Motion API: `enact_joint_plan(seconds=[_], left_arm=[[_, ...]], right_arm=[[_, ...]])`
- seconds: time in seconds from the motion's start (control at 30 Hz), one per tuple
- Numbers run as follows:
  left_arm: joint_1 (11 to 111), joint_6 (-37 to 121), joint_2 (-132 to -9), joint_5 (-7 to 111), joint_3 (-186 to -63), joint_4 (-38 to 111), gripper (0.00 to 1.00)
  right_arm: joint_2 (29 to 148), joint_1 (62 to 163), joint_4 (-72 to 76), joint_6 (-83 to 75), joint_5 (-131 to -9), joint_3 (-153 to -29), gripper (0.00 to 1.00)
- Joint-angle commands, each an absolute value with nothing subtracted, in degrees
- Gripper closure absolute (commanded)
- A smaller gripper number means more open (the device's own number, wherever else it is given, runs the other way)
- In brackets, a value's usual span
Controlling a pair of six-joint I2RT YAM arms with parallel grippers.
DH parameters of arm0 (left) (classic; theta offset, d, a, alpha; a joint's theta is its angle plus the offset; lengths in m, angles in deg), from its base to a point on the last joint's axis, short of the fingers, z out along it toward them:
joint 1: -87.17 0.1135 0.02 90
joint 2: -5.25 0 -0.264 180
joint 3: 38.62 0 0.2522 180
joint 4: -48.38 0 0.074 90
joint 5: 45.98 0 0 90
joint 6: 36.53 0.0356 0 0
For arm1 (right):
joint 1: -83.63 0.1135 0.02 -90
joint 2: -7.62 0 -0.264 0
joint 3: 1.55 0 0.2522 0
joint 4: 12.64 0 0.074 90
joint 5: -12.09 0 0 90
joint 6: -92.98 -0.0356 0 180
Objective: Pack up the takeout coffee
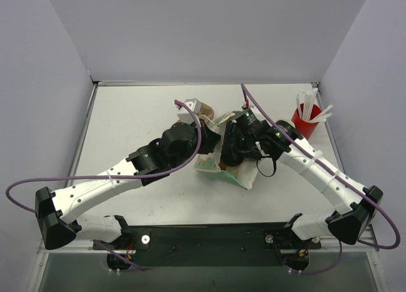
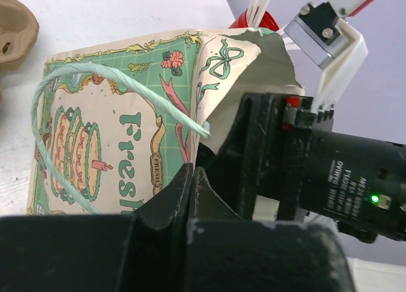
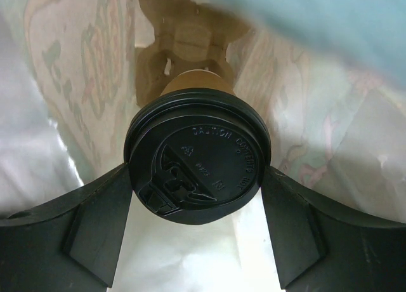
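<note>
**A:** Left arm (image 1: 120, 174) reaches low and long from its corner, elbow bent, wrist turned in toward the paper bag (image 1: 240, 172) mid-table.

**B:** And the left gripper (image 2: 192, 174) has its fingers pressed together right at the bag's mouth, and the paper edge looks caught between them. The green twine handle (image 2: 63, 82) loops loose above the print.

**A:** Right arm (image 1: 311, 165) comes in from the other side, forearm angled to the centre, wrist tipped down into the opening.

**B:** Inside the bag, the right gripper (image 3: 198, 178) is clamped on the takeout coffee (image 3: 198, 155), one finger on each side of its black lid (image 3: 209, 139). Printed paper walls surround the cup.

**A:** The red cup of white sticks (image 1: 306, 119) stands apart at the right.
</note>
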State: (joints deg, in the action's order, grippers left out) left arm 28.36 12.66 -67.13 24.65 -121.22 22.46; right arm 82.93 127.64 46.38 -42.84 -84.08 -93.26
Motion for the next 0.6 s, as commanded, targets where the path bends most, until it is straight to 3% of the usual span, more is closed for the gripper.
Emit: enact_joint_plan(seconds=[0.0, 0.23, 0.57], left_arm=[[28.4, 1.9, -65.4, 19.1, -123.7, 23.5, 1.00], [29.5, -9.1, -63.7, 13.4, -125.2, 14.5, 1.00], [29.6, -20.4, -63.0, 8.3, -123.8, -0.1, 1.00]], right_arm=[[87.1, 125.9, 49.6, -42.4, -82.8, -100.1, 0.63], [91.5, 125.7, 56.5, -40.4, -81.6, -109.1, 0.63], [98.0, 128.5, 58.1, -40.6, -79.1, -108.9, 0.65]])
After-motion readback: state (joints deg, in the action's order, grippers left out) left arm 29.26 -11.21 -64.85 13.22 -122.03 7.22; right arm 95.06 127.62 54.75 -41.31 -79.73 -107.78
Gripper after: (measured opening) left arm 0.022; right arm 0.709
